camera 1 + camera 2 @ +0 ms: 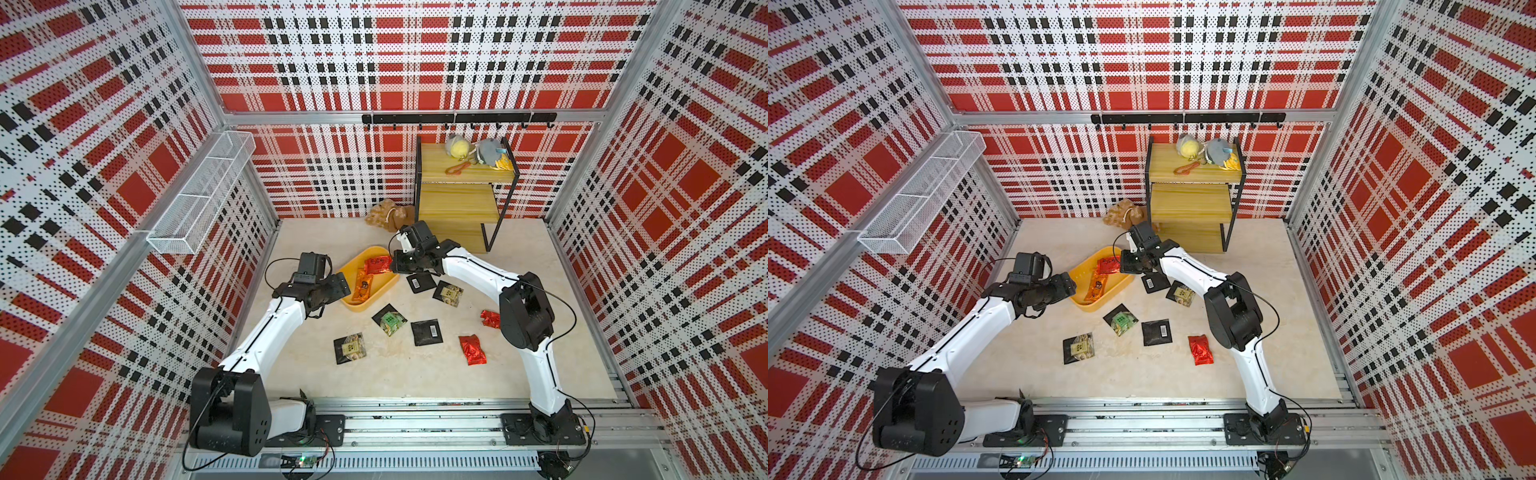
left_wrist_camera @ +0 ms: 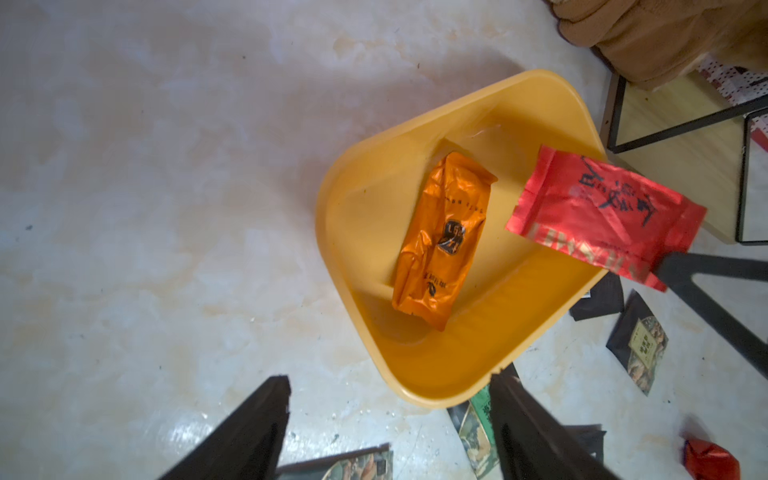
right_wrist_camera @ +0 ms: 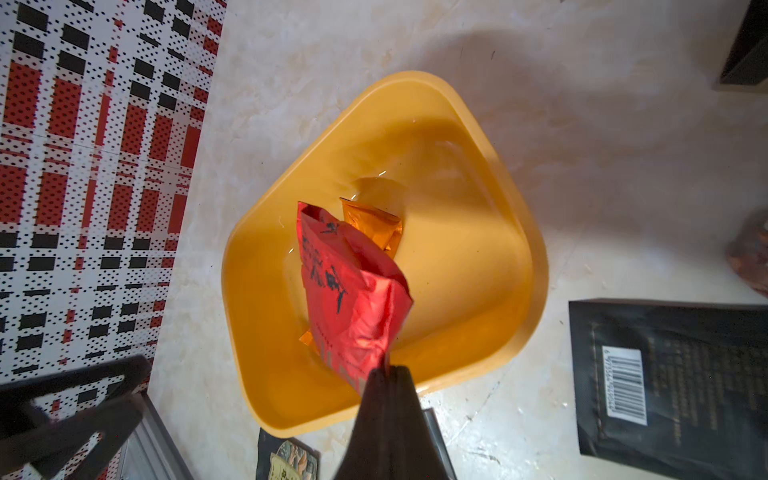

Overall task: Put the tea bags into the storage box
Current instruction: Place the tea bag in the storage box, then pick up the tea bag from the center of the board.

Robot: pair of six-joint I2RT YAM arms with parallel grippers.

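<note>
Left end effector [image 2: 390, 377] spread apart; right end effector [image 3: 388, 370] clamped.

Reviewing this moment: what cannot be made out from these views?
- In a top view: loose red sachet, half hidden behind the right arm.
- Right wrist view: orange sachet, mostly covered by the held red sachet in the shut right gripper; black barcode sachet, cut off by the frame edge.
- Left wrist view: plush toy, cut off at the frame edge.
</note>
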